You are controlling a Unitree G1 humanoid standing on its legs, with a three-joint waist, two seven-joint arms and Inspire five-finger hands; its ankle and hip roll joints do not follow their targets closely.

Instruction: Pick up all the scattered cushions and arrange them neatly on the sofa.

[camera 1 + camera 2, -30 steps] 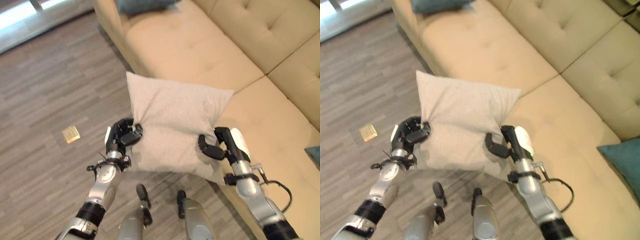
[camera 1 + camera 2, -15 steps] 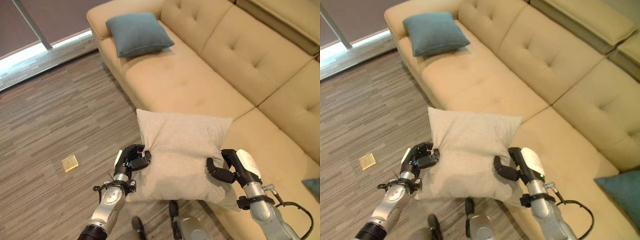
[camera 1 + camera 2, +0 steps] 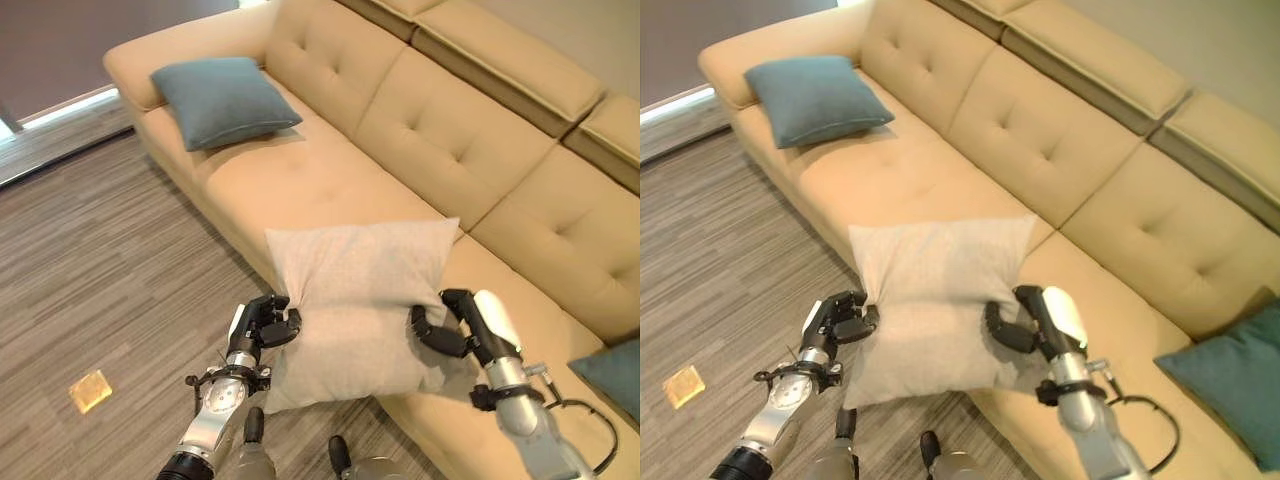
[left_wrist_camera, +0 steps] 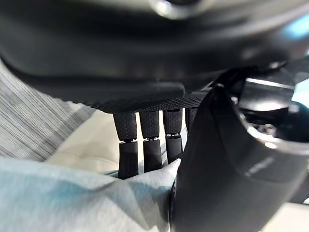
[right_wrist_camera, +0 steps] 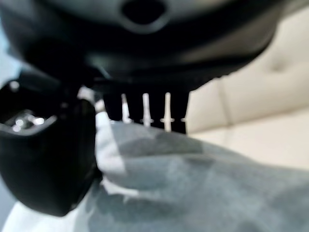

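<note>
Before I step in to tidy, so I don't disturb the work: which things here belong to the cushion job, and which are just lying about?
Job: grey cushion, pinched by left robot hand and right robot hand; teal cushions; sofa.
Lying about: yellow scrap on the floor.

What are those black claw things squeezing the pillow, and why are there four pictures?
Those are a robot's two hands. The left hand and the right hand each pinch a side of the light grey cushion, holding it up at the front edge of the tan sofa. Two pictures come from cameras in the robot's head, looking down like a pair of eyes. The other two come from little cameras on its wrists, so you see dark fingers up close on the fabric. A blue-green cushion lies at the sofa's far end, and another blue-green cushion sits at the near end. A small yellow square lies on the floor.
</note>
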